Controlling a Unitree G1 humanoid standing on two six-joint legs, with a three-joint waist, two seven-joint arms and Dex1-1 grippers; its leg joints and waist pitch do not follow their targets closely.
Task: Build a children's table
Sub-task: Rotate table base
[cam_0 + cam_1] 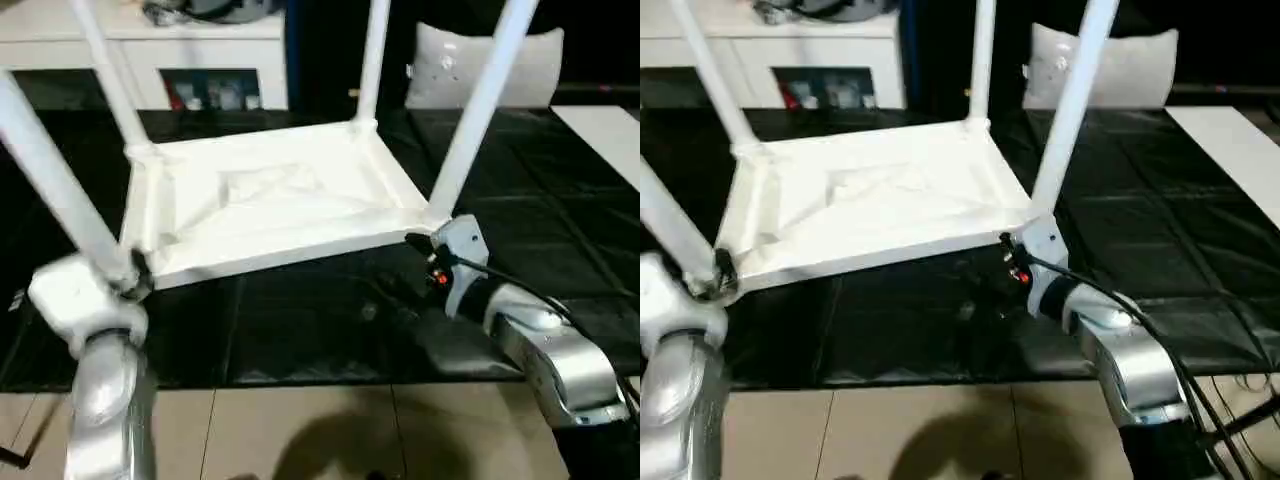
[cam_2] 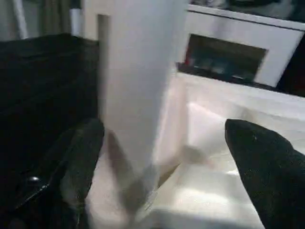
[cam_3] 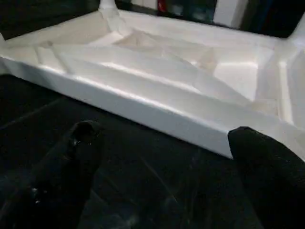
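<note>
The children's table top (image 1: 270, 200) lies upside down on the black work table (image 1: 300, 330), ribbed underside up. Four white legs stand in its corner sockets: near-left (image 1: 55, 180), far-left (image 1: 110, 80), far-right (image 1: 372, 60) and near-right (image 1: 480, 110). My left gripper (image 1: 135, 275) is at the base of the near-left leg. In the left wrist view that leg (image 2: 138, 86) rises between its open fingers (image 2: 252, 157), with a gap on one side. My right gripper (image 3: 164, 133) stands open just in front of the top's near edge (image 3: 143, 105), by the near-right corner, holding nothing.
A white cabinet (image 1: 150, 50) with an open shelf stands behind the work table. A pale cushion (image 1: 490, 60) leans at the back right, and a white sheet (image 1: 610, 130) lies at the right edge. Tiled floor (image 1: 300, 430) shows below the table's front edge.
</note>
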